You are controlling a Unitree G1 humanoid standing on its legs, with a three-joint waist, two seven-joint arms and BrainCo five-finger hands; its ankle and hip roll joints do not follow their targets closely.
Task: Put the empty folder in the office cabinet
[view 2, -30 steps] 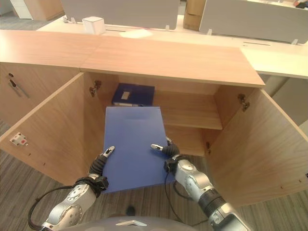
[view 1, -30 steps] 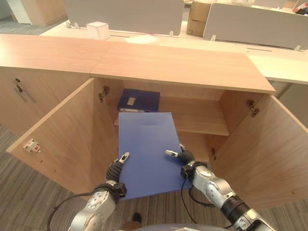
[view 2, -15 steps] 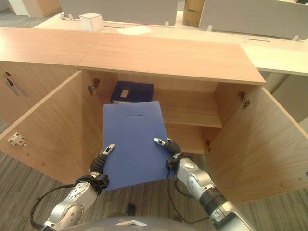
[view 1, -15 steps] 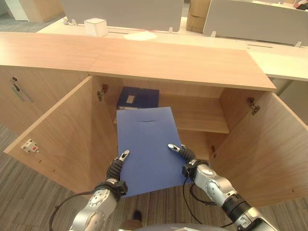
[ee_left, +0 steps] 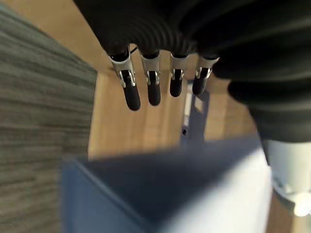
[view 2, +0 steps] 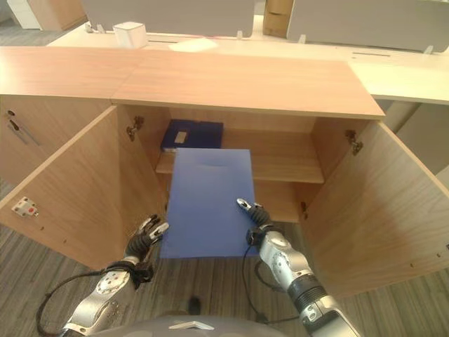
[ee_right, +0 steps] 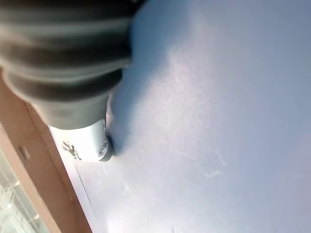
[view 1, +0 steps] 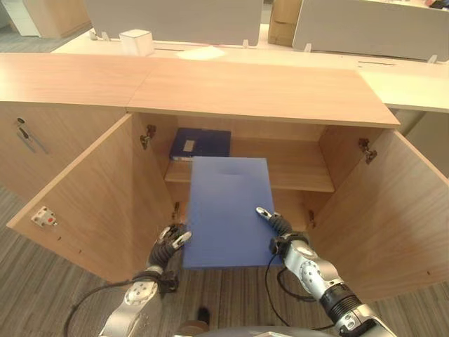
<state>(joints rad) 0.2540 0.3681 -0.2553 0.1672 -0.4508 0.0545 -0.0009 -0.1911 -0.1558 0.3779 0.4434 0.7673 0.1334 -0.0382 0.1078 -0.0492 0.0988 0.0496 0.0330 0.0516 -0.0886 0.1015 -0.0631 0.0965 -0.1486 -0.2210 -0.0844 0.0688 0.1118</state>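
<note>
A: What lies on the shelf?
B: A dark blue binder [view 1: 201, 143], flat, at the left end, with a pale label on top.
A: And beyond the top?
B: A white box [view 1: 137, 42] on the desk behind, grey dividers [view 1: 172, 19] standing along it, and a cardboard box [view 1: 282, 20] further back.
A: The floor?
B: Grey striped carpet [view 1: 31, 277].

The folder [view 1: 228, 210] under my right hand [view 1: 279, 228] looks like smooth, matt blue plastic with faint scuffs. My left hand [view 1: 168, 242] has silvery metal fingers [ee_left: 153, 82] with dark rubbery tips, below a ribbed black cover. The cabinet [view 1: 259, 91] is light wood with a satin, fine-grained finish, with small metal hinges [view 1: 149, 135]. The carpet [view 1: 42, 288] is rough, striped grey fabric.
</note>
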